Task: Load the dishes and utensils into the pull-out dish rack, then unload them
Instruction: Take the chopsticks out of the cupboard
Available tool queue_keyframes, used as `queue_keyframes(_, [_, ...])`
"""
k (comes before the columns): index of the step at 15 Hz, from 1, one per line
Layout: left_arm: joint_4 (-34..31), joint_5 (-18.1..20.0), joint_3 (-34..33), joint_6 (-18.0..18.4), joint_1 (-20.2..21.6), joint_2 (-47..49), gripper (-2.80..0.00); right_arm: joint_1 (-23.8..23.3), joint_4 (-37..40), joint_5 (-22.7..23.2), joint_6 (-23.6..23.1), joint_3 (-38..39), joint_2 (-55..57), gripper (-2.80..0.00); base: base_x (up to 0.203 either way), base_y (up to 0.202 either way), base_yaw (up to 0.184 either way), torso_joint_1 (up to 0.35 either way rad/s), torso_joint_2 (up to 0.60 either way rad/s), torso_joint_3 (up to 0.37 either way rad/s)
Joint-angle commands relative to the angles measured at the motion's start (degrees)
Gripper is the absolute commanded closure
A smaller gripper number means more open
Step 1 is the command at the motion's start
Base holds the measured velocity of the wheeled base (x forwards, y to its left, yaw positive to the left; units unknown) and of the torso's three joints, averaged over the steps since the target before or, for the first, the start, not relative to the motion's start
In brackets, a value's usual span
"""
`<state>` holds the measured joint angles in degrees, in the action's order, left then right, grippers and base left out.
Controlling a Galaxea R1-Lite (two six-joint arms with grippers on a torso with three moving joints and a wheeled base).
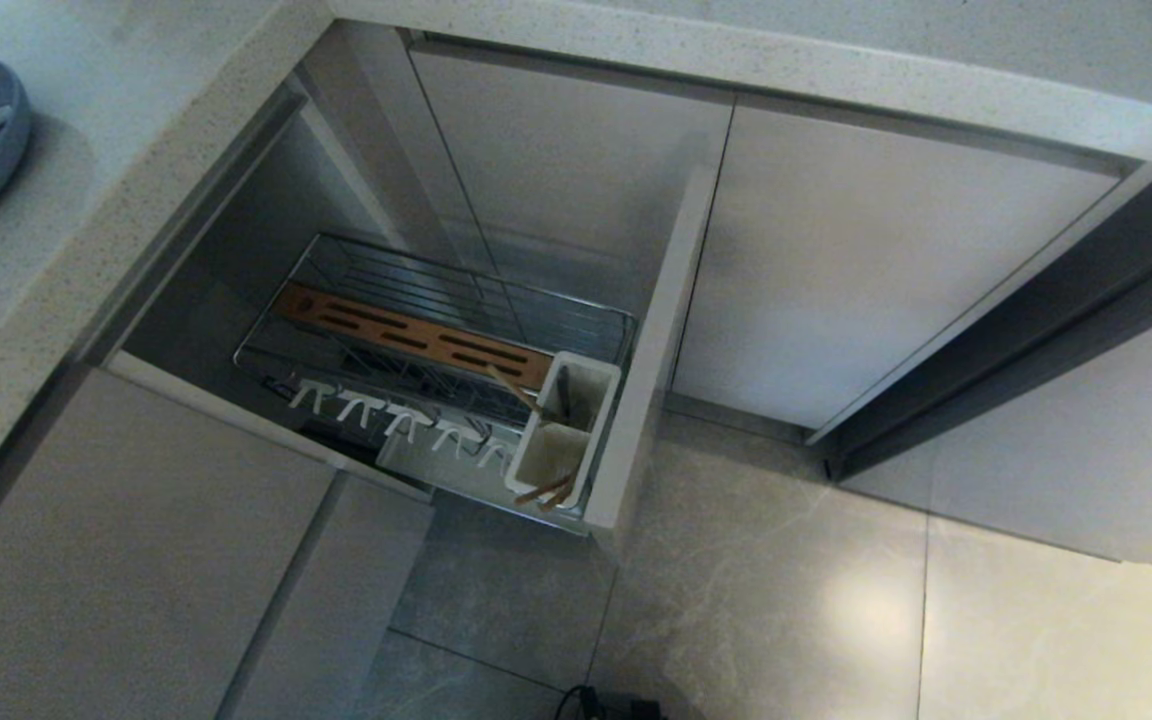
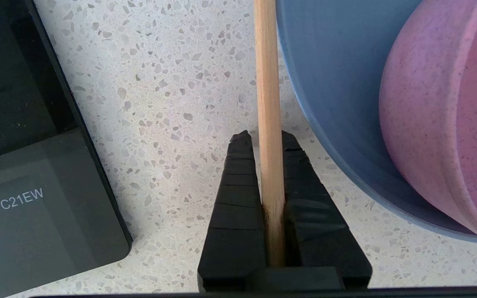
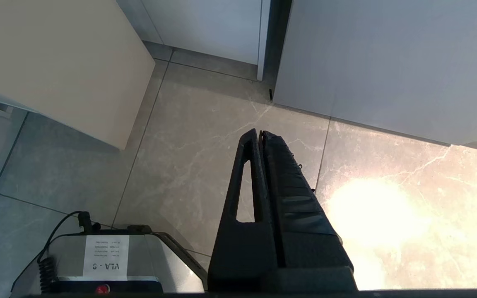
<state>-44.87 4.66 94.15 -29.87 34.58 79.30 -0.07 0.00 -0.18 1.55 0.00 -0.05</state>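
So my left pincer is clamped on a single chopstick right now, jaws pinched on its darker end with most of the stick poking straight out past the tips, over the speckled desk. It's a thin stiff bit of wood, weighs basically nothing, but it's smooth and round-ish, so I'd guess it can swivel or slide between the pads if it bumps anything. Holding it near one end like this gives reach, though the far tip will swing a lot with any wrist wobble. Just to one side of the pincer sits the blue plate with the pink bowl resting in it; the plate's edge is very close to the stick, can't tell if they touch. On the other side, well clear, is a black appliance. The pull-out rack is down below the desk, pulled out, and its white caddy has other chopsticks in it, so that's away from where the pincer is. Right pincer is shut and empty, hanging parked over the floor.
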Motion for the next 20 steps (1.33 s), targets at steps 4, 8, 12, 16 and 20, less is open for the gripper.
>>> queue_keyframes(4, [-0.5,0.1,0.1,-0.2,0.2,0.1,0.00,0.0,0.0,0.0,0.0,0.0,0.0,0.00,0.000,0.000,0.000,0.000,0.00,0.000])
queue_keyframes(8, [-0.4,0.0,0.2,-0.1,1.1,-0.5,-2.80,0.0,0.0,0.0,0.0,0.0,0.0,0.00,0.000,0.000,0.000,0.000,0.00,0.000])
queue_keyframes(12, [-0.5,0.0,0.8,-0.1,1.9,-1.1,-2.80,0.0,0.0,0.0,0.0,0.0,0.0,0.00,0.000,0.000,0.000,0.000,0.00,0.000])
queue_keyframes(16, [-0.5,-0.1,2.8,-0.1,2.8,-2.2,-2.80,0.0,0.0,0.0,0.0,0.0,0.0,0.00,0.000,0.000,0.000,0.007,0.00,0.001])
queue_keyframes(20, [-0.5,-0.7,5.2,-0.2,4.2,-4.9,-2.80,0.0,0.0,0.0,-0.1,0.0,0.0,0.00,0.000,0.000,0.000,0.000,0.00,0.000])
